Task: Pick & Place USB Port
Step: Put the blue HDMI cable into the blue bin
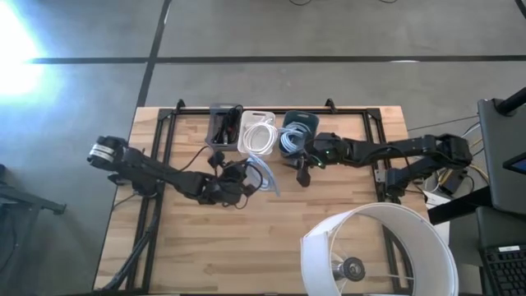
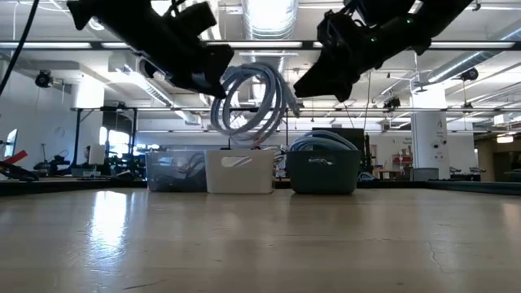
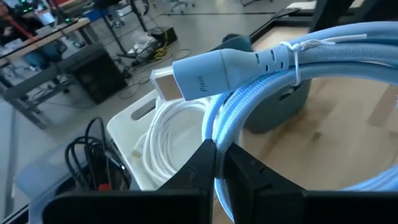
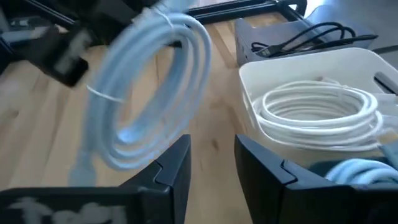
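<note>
A coiled light-blue USB cable (image 1: 265, 174) tied with thin white ties hangs in the air in front of three bins. Its plug (image 3: 205, 71) shows in the left wrist view. My left gripper (image 1: 244, 175) is shut on the coil. My right gripper (image 1: 302, 171) is open, close to the coil's right side and touching nothing; it shows open in its wrist view (image 4: 211, 163). The coil (image 2: 254, 99) is well above the table in the low view. My left gripper pinches the bundled strands of the coil (image 3: 219, 140) between its two fingers, coming level from the table's left. The coil is lifted clear of the table and stands roughly upright in the hold, with the plug end sticking out above the fingers.
Three bins stand in a row at the far edge: a clear one with black cables (image 1: 223, 125), a white one with a white coil (image 1: 257, 133), a dark blue-grey one with blue cables (image 1: 296, 131). A large white lampshade (image 1: 378, 251) sits at the near right corner.
</note>
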Robot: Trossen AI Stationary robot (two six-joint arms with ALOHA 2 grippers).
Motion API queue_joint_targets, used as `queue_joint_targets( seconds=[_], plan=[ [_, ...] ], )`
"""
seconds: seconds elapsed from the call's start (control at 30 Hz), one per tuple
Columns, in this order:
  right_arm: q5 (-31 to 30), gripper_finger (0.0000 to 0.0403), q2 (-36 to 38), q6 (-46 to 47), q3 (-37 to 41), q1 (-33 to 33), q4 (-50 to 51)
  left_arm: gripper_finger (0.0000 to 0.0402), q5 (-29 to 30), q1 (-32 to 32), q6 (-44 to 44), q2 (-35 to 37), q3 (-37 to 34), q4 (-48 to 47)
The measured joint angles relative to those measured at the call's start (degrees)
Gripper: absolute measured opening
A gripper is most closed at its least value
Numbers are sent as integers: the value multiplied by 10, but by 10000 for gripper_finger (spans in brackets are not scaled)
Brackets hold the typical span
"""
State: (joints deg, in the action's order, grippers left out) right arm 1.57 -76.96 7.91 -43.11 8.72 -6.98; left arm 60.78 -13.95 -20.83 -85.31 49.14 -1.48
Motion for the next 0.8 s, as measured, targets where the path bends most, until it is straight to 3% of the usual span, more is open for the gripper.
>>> queue_joint_targets(
  seconds=[0.33,0.8],
  plan=[
    [56,130,-79,26,-27,-13,-57,28,15,11,-27,-50,-2,4],
    [65,132,-120,26,-61,-21,-55,28,22,15,-35,-54,-2,4]
  ],
)
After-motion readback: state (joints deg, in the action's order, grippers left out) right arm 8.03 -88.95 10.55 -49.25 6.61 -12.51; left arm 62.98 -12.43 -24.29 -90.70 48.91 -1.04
